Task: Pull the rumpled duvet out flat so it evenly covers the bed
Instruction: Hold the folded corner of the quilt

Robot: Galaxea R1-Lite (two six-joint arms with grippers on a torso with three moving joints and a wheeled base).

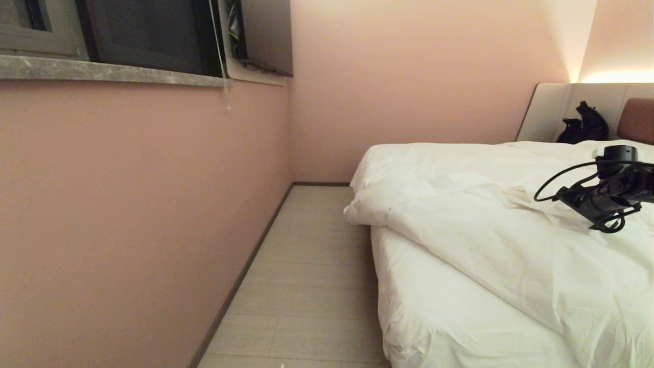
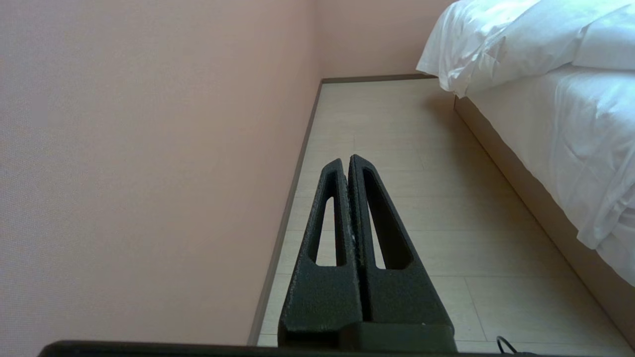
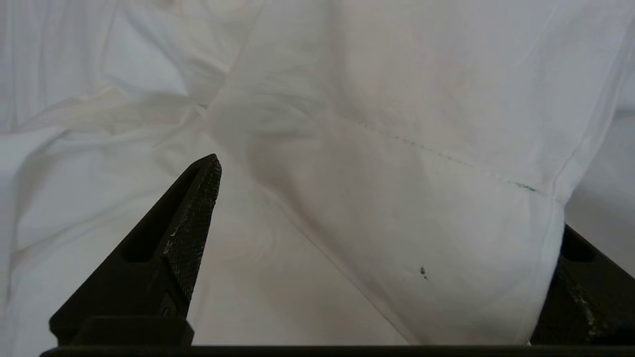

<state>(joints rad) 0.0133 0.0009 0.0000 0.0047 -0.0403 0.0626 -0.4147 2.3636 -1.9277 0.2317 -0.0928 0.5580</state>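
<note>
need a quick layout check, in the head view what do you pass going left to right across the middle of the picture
pink wall → strip of pale floor → edge of the bed under its white sheet → rumpled duvet → right gripper, open over the duvet

On my left a strip of bare floor (image 1: 306, 276) runs between the pink wall (image 1: 127, 220) and the bed (image 1: 434, 317), wide enough for an arm. The left claw (image 2: 346, 161), pressed together, hangs over that strip. A duvet (image 1: 485, 235) fold bulges between the spread fingers of the right claw (image 3: 387, 198). A black bag (image 1: 582, 125) crowds the headboard (image 1: 636, 120).
</note>
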